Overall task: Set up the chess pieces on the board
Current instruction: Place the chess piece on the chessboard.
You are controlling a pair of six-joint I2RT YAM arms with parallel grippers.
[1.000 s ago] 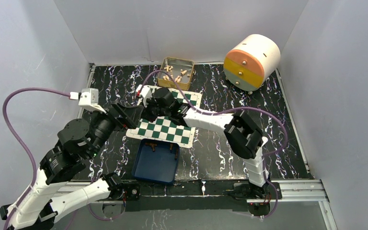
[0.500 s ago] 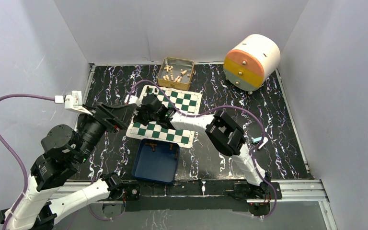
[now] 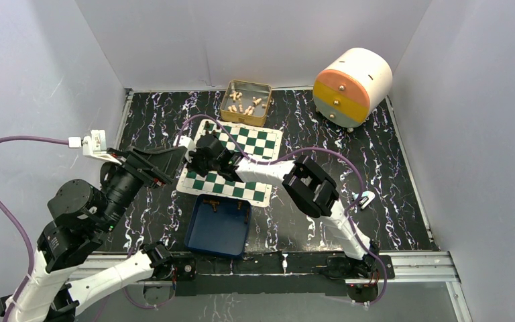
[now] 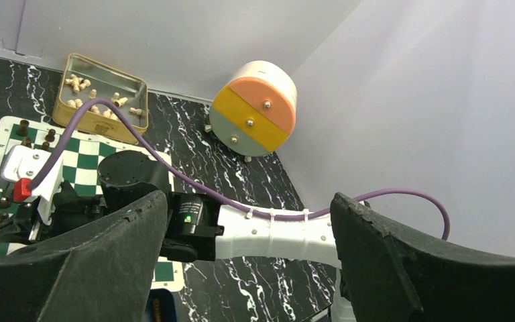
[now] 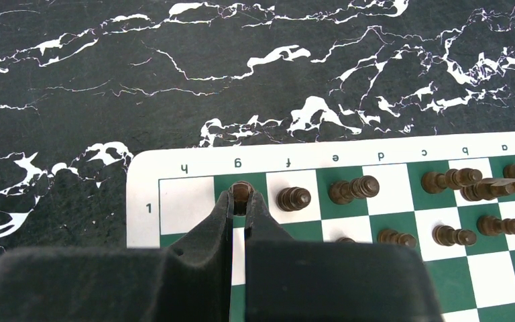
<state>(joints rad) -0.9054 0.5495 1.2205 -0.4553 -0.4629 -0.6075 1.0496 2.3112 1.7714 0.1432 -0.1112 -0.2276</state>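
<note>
My right gripper (image 5: 241,198) is shut on a dark-brown chess piece (image 5: 241,190), holding it over the green g1 square near the corner of the board (image 5: 174,162). Several more dark-brown chess pieces (image 5: 294,198) sit on the first two rows to the right. In the top view the right gripper (image 3: 193,161) hangs over the left edge of the board (image 3: 258,142). My left gripper (image 3: 169,161) is just left of the board, raised and open, with nothing between its fingers (image 4: 107,248). The left wrist view shows the right arm across the board (image 4: 80,164).
A blue tray (image 3: 218,231) lies in front of the board with a few brown pieces at its far rim. A gold tin (image 3: 247,102) of cream pieces stands behind the board. A round drawer unit (image 3: 352,86) is at the back right. Grey walls enclose the table.
The right gripper slid left along the board to its left edge, still shut on the piece. The left arm pulled back to the left, away from the board.
</note>
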